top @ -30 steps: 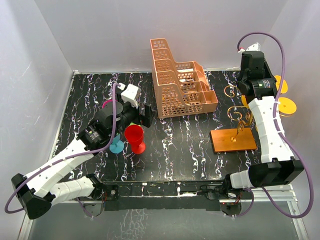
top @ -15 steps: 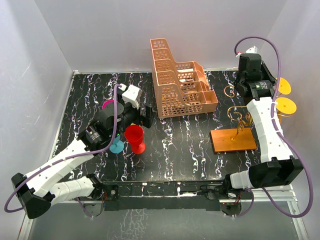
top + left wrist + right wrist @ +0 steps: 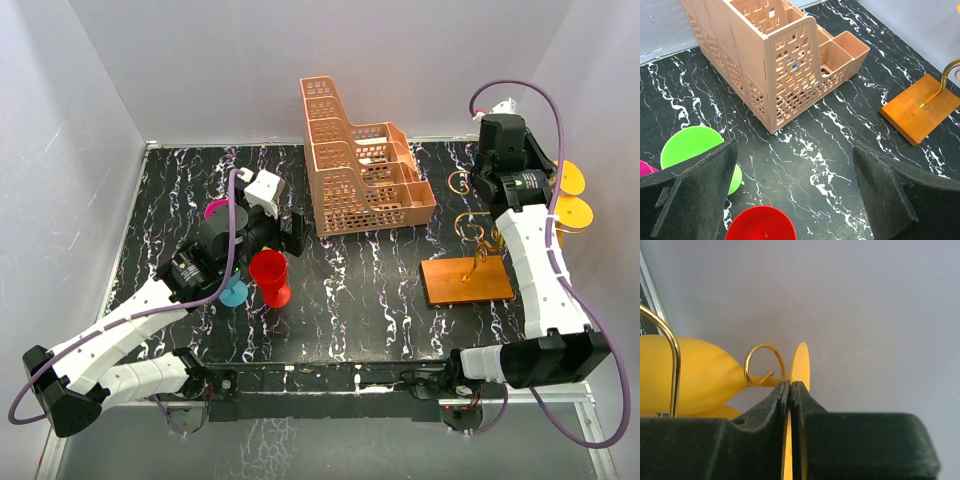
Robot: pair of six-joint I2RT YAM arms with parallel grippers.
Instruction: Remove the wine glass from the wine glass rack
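The wine glass rack has an orange-brown base board [image 3: 466, 280] and gold wire hooks [image 3: 478, 226]. Two yellow wine glasses [image 3: 570, 178] hang sideways from its right-hand hooks, near the wall. My right gripper [image 3: 545, 178] is raised beside them. In the right wrist view it [image 3: 790, 385] is shut on the thin foot disc [image 3: 801, 362] of one yellow glass. That glass's bowl [image 3: 695, 372] lies to the left, its stem in a curled gold hook [image 3: 762, 365]. My left gripper [image 3: 795, 150] stands open over the table, holding nothing.
A peach lattice basket [image 3: 360, 170] stands at the back centre. Red [image 3: 269, 272], teal [image 3: 234, 291] and magenta [image 3: 215, 211] glasses stand by my left gripper, with a green one [image 3: 690, 145] in the left wrist view. The white wall is close behind the yellow glasses.
My right wrist has shifted slightly and its purple cable has swung over; the yellow glasses have barely moved. The left arm is still.
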